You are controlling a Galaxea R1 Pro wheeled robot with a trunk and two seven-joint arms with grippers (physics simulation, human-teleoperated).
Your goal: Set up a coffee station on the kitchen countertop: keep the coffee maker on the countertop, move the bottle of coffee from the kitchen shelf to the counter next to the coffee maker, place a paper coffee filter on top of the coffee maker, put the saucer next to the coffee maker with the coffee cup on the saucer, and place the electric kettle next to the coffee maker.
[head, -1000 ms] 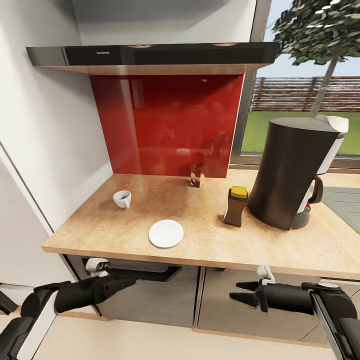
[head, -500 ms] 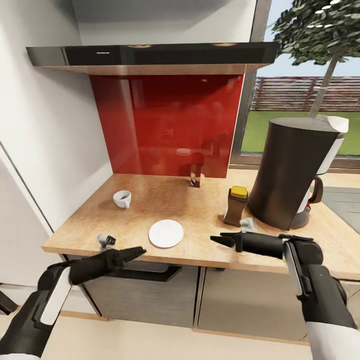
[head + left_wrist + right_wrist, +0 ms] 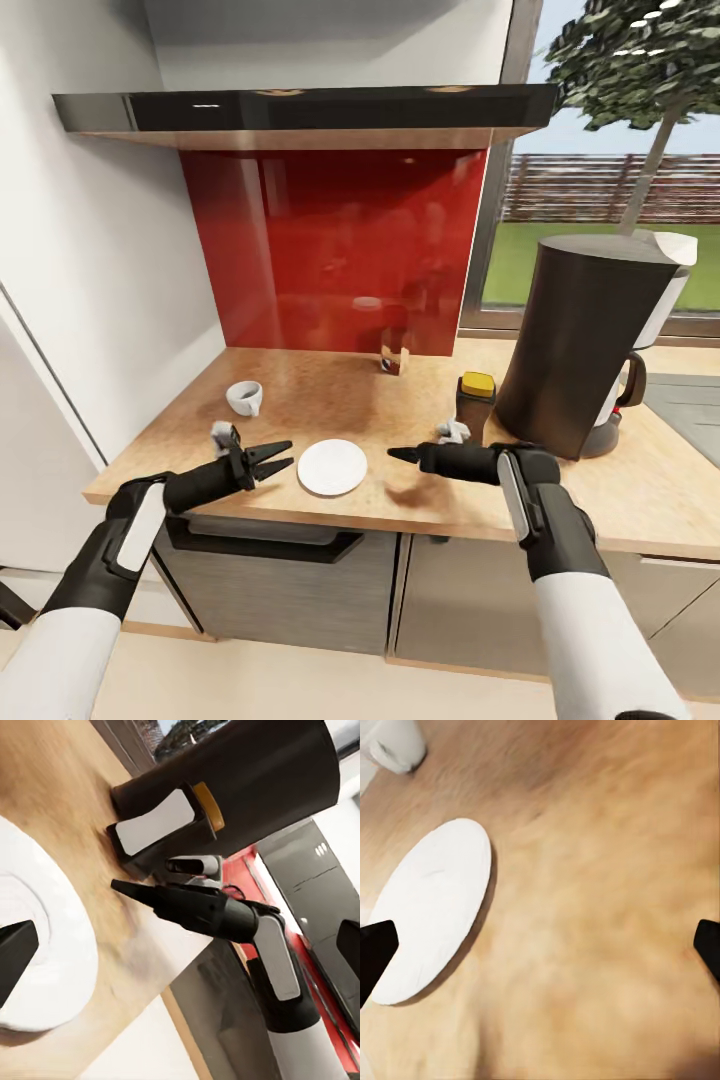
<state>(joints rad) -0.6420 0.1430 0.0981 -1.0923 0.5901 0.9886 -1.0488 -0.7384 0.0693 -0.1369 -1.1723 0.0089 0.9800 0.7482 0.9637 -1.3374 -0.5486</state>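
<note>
The white saucer (image 3: pixel 332 466) lies near the front of the kitchen countertop (image 3: pixel 420 500). My left gripper (image 3: pixel 278 460) hangs open just left of it, and my right gripper (image 3: pixel 398 456) hangs open just right of it; both are empty. The white coffee cup (image 3: pixel 244 397) stands behind and left of the saucer. The yellow-capped bottle of coffee (image 3: pixel 476 398) stands beside the tall dark coffee maker (image 3: pixel 585 345). The right wrist view shows the saucer (image 3: pixel 431 907) and cup (image 3: pixel 394 742). A dark extractor hood hangs above the counter. Paper coffee filter and electric kettle are out of view.
A small brown object (image 3: pixel 394 356) stands at the red backsplash (image 3: pixel 330 250). A white wall (image 3: pixel 90 280) closes the counter's left side. Grey cabinet fronts with a dark handle (image 3: pixel 270 545) sit below the front edge. A window is behind the coffee maker.
Both arms rose from below the counter's front edge to above the countertop and moved inward, now flanking the saucer. The objects on the counter have not moved.
</note>
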